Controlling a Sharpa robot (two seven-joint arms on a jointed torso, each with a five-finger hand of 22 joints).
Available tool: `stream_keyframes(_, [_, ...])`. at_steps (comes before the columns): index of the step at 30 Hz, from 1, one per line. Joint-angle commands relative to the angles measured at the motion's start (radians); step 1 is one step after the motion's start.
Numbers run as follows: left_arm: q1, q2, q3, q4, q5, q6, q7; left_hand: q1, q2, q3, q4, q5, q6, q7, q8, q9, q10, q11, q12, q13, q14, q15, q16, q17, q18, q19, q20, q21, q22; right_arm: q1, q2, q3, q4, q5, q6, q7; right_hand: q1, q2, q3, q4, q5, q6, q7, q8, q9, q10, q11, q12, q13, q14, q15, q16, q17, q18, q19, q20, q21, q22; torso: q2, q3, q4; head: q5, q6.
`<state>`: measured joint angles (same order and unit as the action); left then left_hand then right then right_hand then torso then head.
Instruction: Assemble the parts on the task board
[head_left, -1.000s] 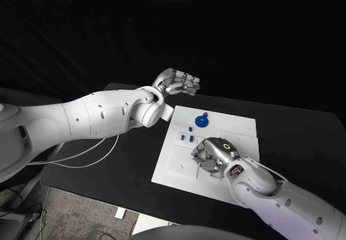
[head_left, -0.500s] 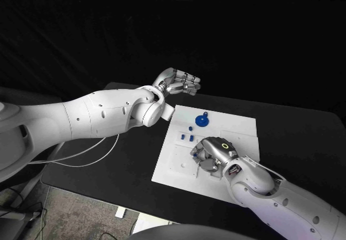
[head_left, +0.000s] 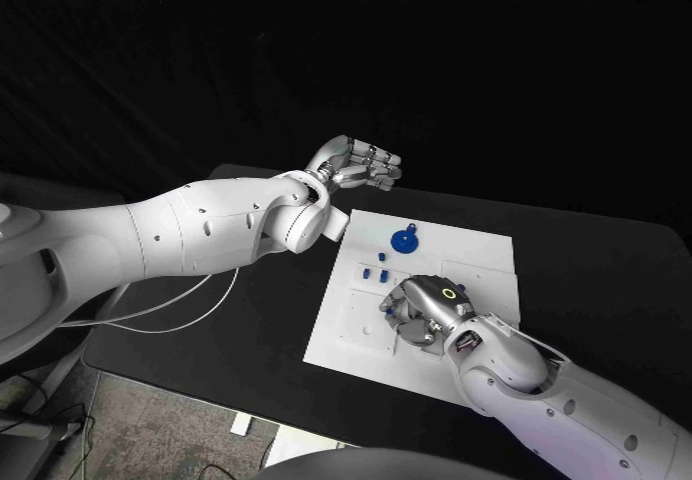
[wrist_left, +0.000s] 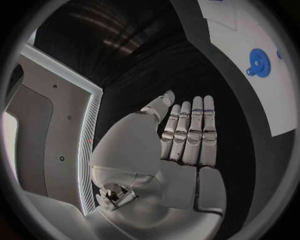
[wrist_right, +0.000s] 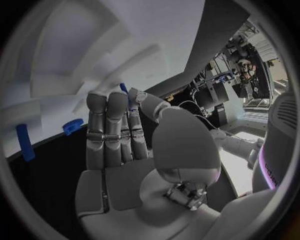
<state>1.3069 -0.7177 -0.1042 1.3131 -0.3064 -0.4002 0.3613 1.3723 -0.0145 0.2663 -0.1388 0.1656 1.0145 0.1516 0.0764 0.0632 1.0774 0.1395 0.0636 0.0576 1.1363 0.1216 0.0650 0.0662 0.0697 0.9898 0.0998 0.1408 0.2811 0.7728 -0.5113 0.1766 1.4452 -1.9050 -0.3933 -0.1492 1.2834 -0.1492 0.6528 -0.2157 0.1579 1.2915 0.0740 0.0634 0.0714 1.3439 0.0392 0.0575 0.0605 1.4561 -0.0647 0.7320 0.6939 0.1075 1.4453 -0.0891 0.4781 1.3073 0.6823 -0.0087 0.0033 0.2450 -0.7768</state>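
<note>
- Head view first: the task board (head_left: 476, 250) lies white in the middle of the black table (head_left: 216, 330), and the blue parts sit on its left half. A round blue gear (head_left: 402, 240) is toward the far edge, and small blue pegs (head_left: 378, 272) are in a short cluster just nearer than it.
- Right hand (head_left: 421, 310) is low over the board's near-middle, just beside those pegs; they lie off its far-left side, the gear farther on the same way.
- From the right wrist, a slim blue piece (wrist_right: 125, 91) shows at the fingertips (wrist_right: 107, 100), between fingers and thumb. I judge it pinched, though I can't be sure the grip is firm. One long peg (wrist_right: 24, 142) and a small toothed part (wrist_right: 72, 125) lie apart from it on the board.
- Right hand is plainly the nearer one, so the seating looks like its job.
- Left hand (head_left: 356, 165) hangs beyond the board's far-left corner, fingers straight and side by side, holding nothing.
</note>
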Motion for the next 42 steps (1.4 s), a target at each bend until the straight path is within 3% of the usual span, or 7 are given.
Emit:
stream_keyframes(1, [-0.001, 0.002, 0.001, 0.001, -0.004, 0.004, 0.006, 0.0, -0.007, 0.0, 0.005, 0.001, -0.003, 0.001, -0.002, 0.0, -0.005, 0.004, 0.0, 0.0, -0.005, 0.004, -0.004, -0.001, 0.004, -0.007, 0.003, -0.001, 0.001, -0.004, -0.002, -0.003, 0.004, -0.011, -0.013, -0.009, 0.0, 0.014, 0.005, -0.001, 0.0, 0.007, -0.002, 0.001, 0.002, 0.028, -0.017, 0.002, 0.002, -0.001, -0.005, 0.006, -0.001, 0.011, 0.005, -0.001, -0.003, 0.043, 0.0, 0.0004, 0.0005, 0.0, 0.0])
stream_keyframes(14, [-0.002, 0.001, 0.001, 0.0, -0.004, 0.003, 0.007, 0.0, -0.007, 0.0, 0.005, 0.001, -0.003, 0.001, -0.002, 0.0, -0.005, 0.004, 0.0, 0.0, -0.005, 0.004, -0.004, -0.001, 0.004, -0.007, 0.003, -0.001, 0.001, -0.005, -0.005, -0.003, 0.01, -0.009, -0.046, -0.009, 0.0, 0.011, 0.009, -0.001, -0.002, 0.008, -0.002, 0.001, 0.002, 0.029, -0.018, 0.002, 0.002, -0.001, -0.005, 0.008, -0.003, 0.011, 0.006, -0.001, -0.001, 0.044, 0.0, 0.0008, -0.001, 0.003, 0.0])
stream_keyframes(42, [-0.002, 0.002, 0.001, 0.0, -0.005, 0.005, 0.005, 0.002, -0.005, -0.001, 0.004, 0.001, -0.005, 0.002, -0.001, 0.0, -0.007, 0.005, 0.0, 0.0, -0.006, 0.004, -0.004, -0.001, 0.004, -0.007, 0.003, -0.006, 0.01, -0.004, 0.01, -0.005, -0.009, 0.002, -0.022, -0.007, 0.0, 0.012, 0.009, 0.002, -0.007, 0.007, -0.001, 0.001, 0.002, 0.027, -0.017, 0.002, 0.002, -0.001, -0.005, 0.009, -0.007, 0.01, 0.006, -0.001, -0.005, 0.043, 0.0, 0.0003, -0.0001, 0.001, 0.0])
